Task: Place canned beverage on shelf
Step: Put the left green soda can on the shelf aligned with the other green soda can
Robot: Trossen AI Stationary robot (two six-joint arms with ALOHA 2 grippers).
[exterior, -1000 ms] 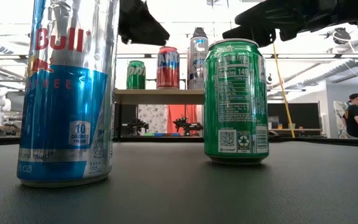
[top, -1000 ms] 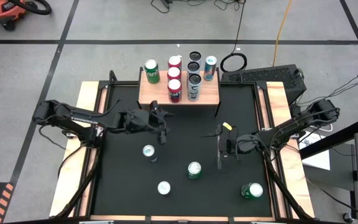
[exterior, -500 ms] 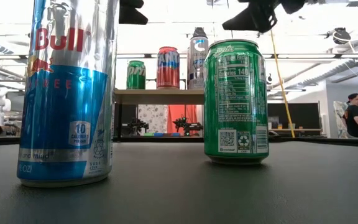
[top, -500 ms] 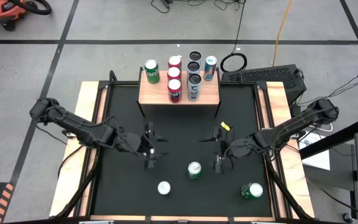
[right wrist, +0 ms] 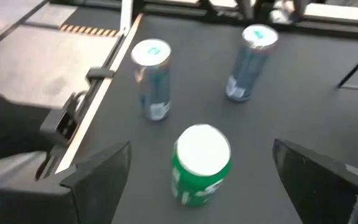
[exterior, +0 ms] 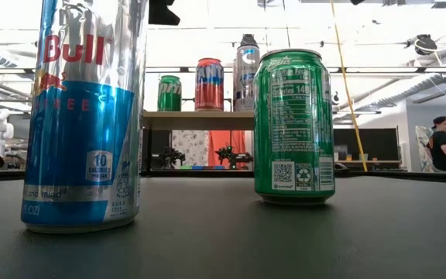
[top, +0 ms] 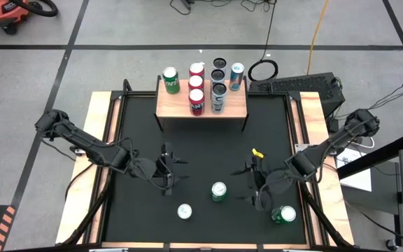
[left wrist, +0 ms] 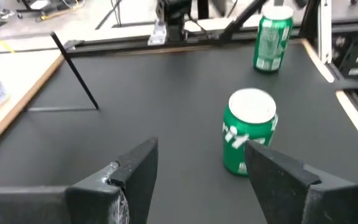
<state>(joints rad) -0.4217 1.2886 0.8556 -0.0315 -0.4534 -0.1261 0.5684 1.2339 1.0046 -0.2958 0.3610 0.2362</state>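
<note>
High view: left of the middle green can (top: 219, 191), the left gripper (top: 166, 176) hangs over a blue can, fingers spread and holding nothing. Right of the green can, the right gripper (top: 255, 189) gapes wide, empty. Beyond it at the desk's (top: 208, 150) far edge, the shelf (top: 177, 105) carries cans.

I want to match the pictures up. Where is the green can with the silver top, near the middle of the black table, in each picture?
High view: the green can stands just below the picture's middle.
Low view: right of centre.
Left wrist view: right of centre, just past the fingers.
Right wrist view: nearest can, centre.
Shared landmark: the tall blue-and-silver can beside it, missing only from the left wrist view.
</note>
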